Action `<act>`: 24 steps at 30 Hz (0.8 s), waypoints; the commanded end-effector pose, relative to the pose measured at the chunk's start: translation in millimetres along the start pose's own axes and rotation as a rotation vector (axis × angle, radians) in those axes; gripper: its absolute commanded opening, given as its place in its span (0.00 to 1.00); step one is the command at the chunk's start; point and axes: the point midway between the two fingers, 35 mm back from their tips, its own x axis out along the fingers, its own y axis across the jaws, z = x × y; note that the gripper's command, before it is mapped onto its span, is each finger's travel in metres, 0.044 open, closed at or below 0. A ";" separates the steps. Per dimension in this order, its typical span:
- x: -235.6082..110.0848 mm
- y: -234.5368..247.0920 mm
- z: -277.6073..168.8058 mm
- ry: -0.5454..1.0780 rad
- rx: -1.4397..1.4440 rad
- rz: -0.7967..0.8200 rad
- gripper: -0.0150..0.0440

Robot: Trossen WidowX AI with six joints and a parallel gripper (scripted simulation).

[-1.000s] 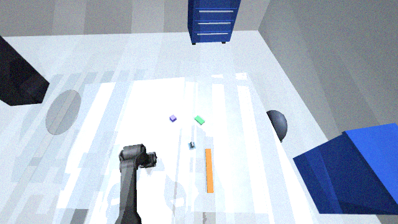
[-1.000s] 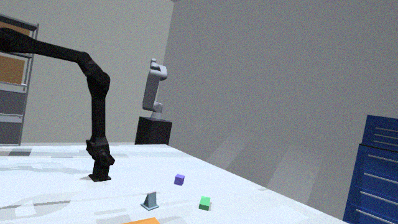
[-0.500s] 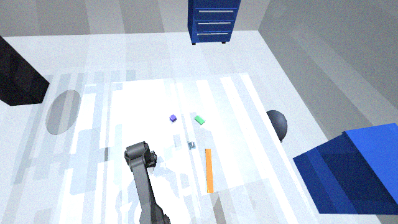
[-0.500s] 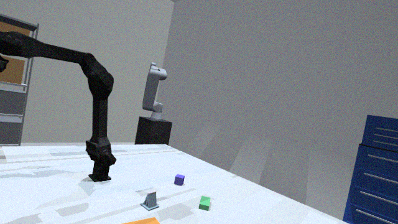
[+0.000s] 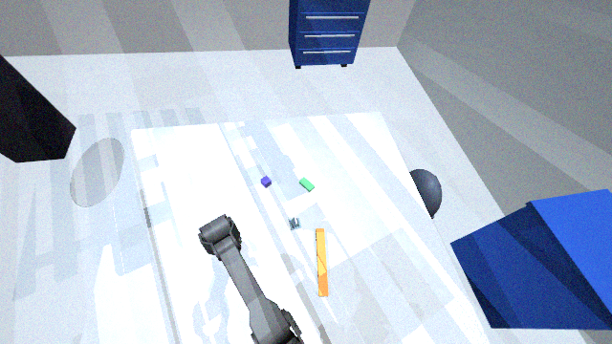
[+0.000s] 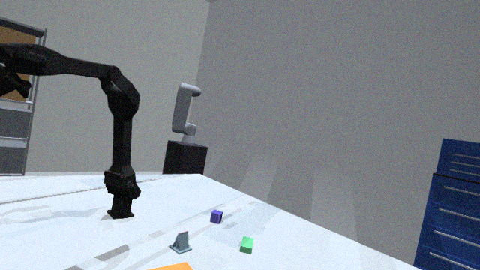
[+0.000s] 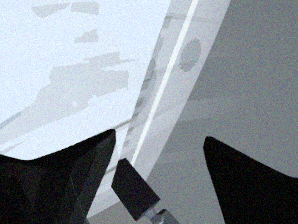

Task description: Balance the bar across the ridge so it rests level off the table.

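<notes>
The orange bar (image 5: 321, 262) (image 6: 172, 266) lies flat on the white table (image 5: 191, 158) (image 6: 56, 195), and only its corner shows at the bottom edge of the exterior view. The small grey ridge (image 5: 294, 223) (image 6: 181, 241) stands upright a little beyond the bar's far end, apart from it. My gripper (image 6: 15, 84) (image 7: 160, 139) is open and empty. It is held high at the far left, far from both bar and ridge. In the wrist view it looks down past the table's edge to the floor. In the top view only the arm (image 5: 239, 277) shows.
A purple cube (image 5: 266, 181) (image 6: 216, 216) and a green block (image 5: 307, 184) (image 6: 247, 244) lie beyond the ridge. Off the table are a blue drawer cabinet (image 5: 329, 31) (image 6: 450, 202), a blue box (image 5: 550, 258), a dark sphere (image 5: 427, 191) and a black pedestal (image 6: 184, 157) (image 7: 136, 189).
</notes>
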 end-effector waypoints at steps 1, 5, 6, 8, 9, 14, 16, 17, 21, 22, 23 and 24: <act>-3.8 17.3 36.7 -0.081 -0.087 0.048 0.79; -12.1 29.7 65.7 -0.147 -0.154 0.078 0.79; -14.4 33.0 72.8 -0.163 -0.171 0.086 0.79; -19.3 40.0 86.5 -0.195 -0.205 0.101 0.79; -21.9 43.6 93.3 -0.211 -0.222 0.108 0.79; -36.2 62.8 125.2 -0.288 -0.309 0.147 0.79; -42.5 71.1 137.2 -0.317 -0.344 0.162 0.79; -45.7 75.3 143.1 -0.332 -0.359 0.170 0.79; -59.3 92.8 165.2 -0.391 -0.422 0.200 0.79; -62.9 97.4 170.4 -0.405 -0.438 0.208 0.79; -66.5 102.0 175.5 -0.419 -0.454 0.216 0.79; -70.2 106.6 180.4 -0.432 -0.470 0.224 0.79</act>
